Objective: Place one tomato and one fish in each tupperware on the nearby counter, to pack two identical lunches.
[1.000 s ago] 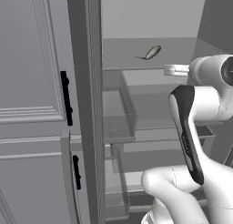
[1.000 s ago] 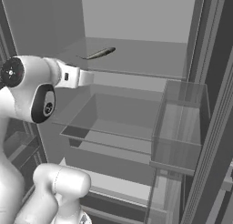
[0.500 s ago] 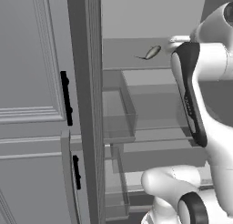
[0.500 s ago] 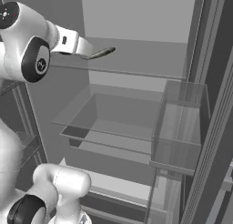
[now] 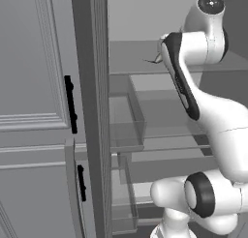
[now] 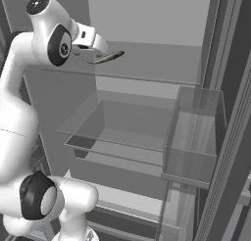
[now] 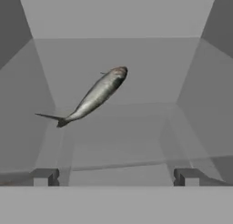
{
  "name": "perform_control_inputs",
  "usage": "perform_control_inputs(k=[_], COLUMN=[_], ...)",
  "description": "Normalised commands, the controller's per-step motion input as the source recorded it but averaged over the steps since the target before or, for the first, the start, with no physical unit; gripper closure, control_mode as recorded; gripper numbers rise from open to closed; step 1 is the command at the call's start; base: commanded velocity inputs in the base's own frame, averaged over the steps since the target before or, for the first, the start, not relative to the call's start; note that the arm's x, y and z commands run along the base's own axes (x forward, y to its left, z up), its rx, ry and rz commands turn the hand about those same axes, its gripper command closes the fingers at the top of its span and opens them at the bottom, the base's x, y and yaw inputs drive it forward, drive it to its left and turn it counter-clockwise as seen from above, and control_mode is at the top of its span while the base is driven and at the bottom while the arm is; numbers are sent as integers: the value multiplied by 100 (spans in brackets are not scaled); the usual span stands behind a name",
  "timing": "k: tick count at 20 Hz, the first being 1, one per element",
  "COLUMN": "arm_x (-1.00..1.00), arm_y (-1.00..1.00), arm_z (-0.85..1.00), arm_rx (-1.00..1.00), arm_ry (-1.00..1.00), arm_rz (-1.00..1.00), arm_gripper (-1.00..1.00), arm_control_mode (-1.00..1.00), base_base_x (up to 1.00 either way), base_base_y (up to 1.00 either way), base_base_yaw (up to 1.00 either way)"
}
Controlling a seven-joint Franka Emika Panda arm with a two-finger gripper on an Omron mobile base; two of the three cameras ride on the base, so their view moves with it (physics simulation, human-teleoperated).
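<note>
In the left base view, a tall grey panelled door (image 5: pixel 36 111) with black handles (image 5: pixel 71 105) stood at the far left, edge-on beside the open grey interior, and the white arm (image 5: pixel 193 87) rose across the right half, covering nearly all of the slim silvery-grey fish (image 5: pixel 156 58); just its thin pointed tail poked out to the left of the arm, at the level of the upper glass shelf (image 5: pixel 131 70). The right base view gave what that one hid: the two-finger gripper (image 6: pixel 100 51) reached from the left over the same shelf (image 6: pixel 147 78), with the fish (image 6: pixel 109 56) lying just past and slightly below its tip, though whether they touched could not be told there. The hand view settled more: the two dark finger tips (image 7: pixel 44 176) stood at their widest, one at each lower corner, with nothing between them, and the fish (image 7: pixel 93 97) lay ahead of them and apart, nearer the left-hand tip, its tail toward that tip and its head angled up and away toward the middle, resting on the pale grey shelf floor before the back wall (image 7: pixel 116 13). Lower in the right base view, a clear shallow drawer (image 6: pixel 112 132) sat below the fingers, and a clear door bin (image 6: pixel 193 132) hung to the right on the open door's inner side (image 6: pixel 230 137).
</note>
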Motion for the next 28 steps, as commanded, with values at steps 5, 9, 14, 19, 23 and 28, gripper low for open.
perform_control_inputs(k=[5, 9, 14, 19, 23, 28], arm_x=[100, 98, 83, 49, 36, 2], arm_y=[2, 1, 0, 0, -6, -33], arm_z=[-12, -49, -19, -20, -38, -24], arm_rx=[1, 2, 9, 11, 5, 4], arm_ry=[10, 12, 5, 0, 0, 0], arm_rz=[-10, -10, -8, -2, 0, 0], arm_gripper=[-100, -100, -100, -100, -100, -100], arm_control_mode=[-100, -100, -100, -100, -100, -100], base_base_x=[0, 0, 0, 0, 0, 0], base_base_y=[0, 0, 0, 0, 0, 0], base_base_yaw=[0, 0, 0, 0, 0, 0])
